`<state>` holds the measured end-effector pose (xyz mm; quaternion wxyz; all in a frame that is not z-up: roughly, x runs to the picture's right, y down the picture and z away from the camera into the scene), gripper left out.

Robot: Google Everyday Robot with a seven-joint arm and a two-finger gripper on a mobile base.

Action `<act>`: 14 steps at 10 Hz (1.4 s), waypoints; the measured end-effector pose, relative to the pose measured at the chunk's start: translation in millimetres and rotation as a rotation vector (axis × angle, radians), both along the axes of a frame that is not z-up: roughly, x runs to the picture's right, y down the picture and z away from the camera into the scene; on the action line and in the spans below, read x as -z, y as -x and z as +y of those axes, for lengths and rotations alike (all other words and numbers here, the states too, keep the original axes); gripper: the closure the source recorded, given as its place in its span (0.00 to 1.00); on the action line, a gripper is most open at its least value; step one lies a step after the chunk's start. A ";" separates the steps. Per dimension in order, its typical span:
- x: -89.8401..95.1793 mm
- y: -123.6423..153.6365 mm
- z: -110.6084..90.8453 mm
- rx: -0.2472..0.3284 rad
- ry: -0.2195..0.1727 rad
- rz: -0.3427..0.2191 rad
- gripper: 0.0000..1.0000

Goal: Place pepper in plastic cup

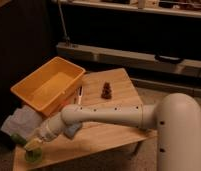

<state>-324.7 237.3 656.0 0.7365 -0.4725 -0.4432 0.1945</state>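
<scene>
The white arm reached down and across the wooden table toward its near-left corner, and the gripper hung at the arm's tip, directly over the plastic cup. The cup, a small translucent green one, stood on the table right under the jaws, its rim partly covered by them. The jaws were clenched. Whether they had the pepper between them could not be told: a separate dark green shape showed at the left of the fingers, but whether it was the pepper, and gripped, was not clear, and the paler green seen below them could not be split into cup and pepper. The pepper could not be seen lying either beside the jaws on the bare wood or anywhere else on the tabletop that showed.

Just behind the jaws and to their left lay a pale bluish bag. Farther back, beyond the wrist, sat a big yellow-orange bin, tilted with one corner off the table's left edge. A blue-grey cloth lay against the underside of the forearm, just right of the jaws. Well apart from them, on the far half of the table, stood a small dark brown lumpy thing, and a thin pen-like stick lay beside the bin.
</scene>
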 end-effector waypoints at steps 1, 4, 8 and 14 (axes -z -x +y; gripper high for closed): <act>-2.5 0.4 2.9 0.009 -0.006 0.002 1.00; -11.5 3.4 9.9 0.034 -0.013 -0.004 1.00; -21.9 -2.2 8.5 0.010 0.015 -0.030 1.00; -38.2 -12.7 1.7 -0.037 0.064 -0.039 1.00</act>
